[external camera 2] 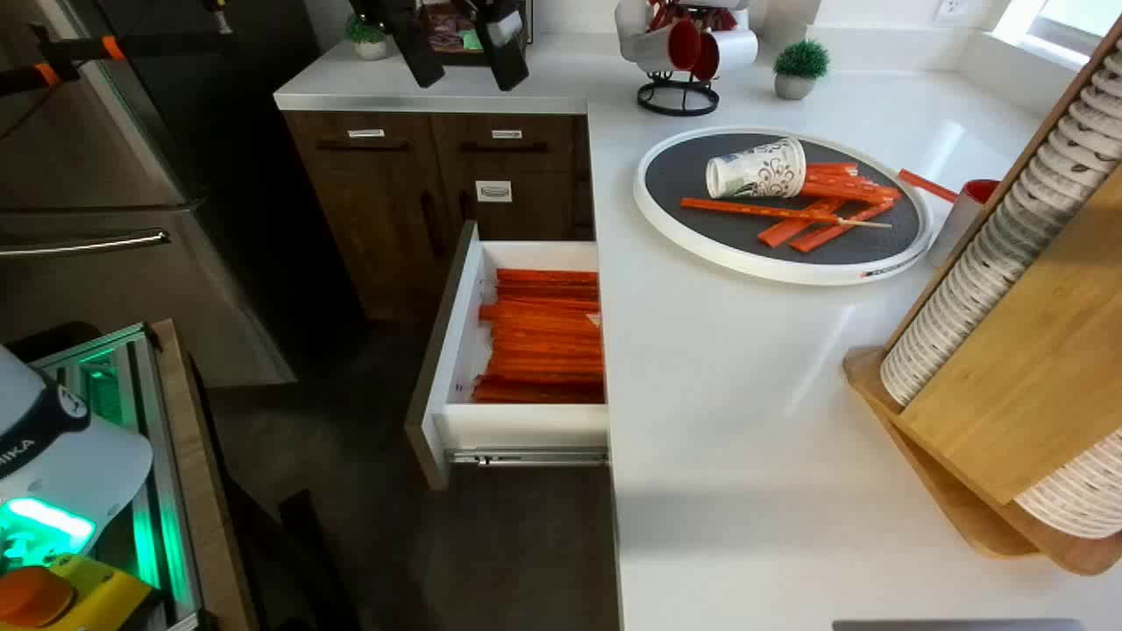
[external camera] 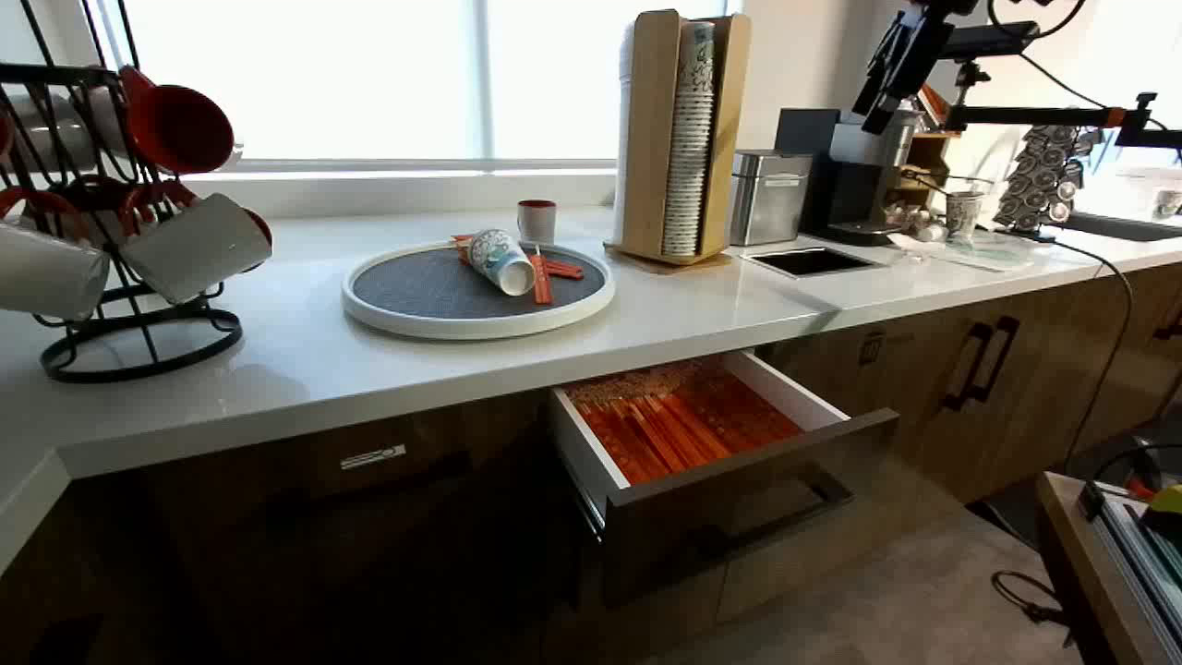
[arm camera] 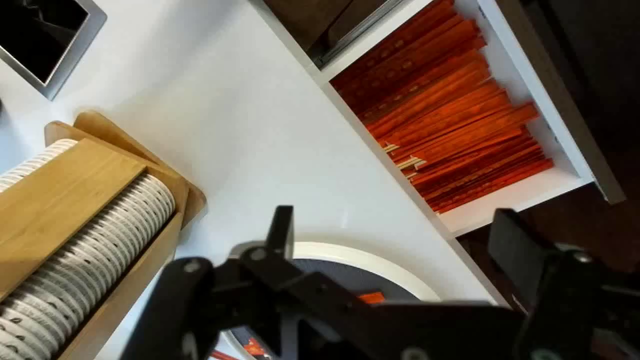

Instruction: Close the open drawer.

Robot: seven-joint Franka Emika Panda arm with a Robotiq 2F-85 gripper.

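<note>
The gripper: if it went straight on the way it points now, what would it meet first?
Most likely the white countertop, near its front edge: in the wrist view it lies ahead of the gripper. Depth is unclear, so the open drawer beside it could come first instead.

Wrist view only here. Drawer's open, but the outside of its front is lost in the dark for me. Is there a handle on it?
Observer: Yes. In an exterior view, the front of the drawer carries a dark bar handle.
Operator: OK. Most of the round tray is hidden in mine. Anything on it besides orange packets?
Observer: A patterned cup, lying on its side; it shows in both exterior views.
Operator: Noted. Can't judge height from here. Where am I?
Observer: In both exterior views the gripper hangs higher than the countertop.
</note>
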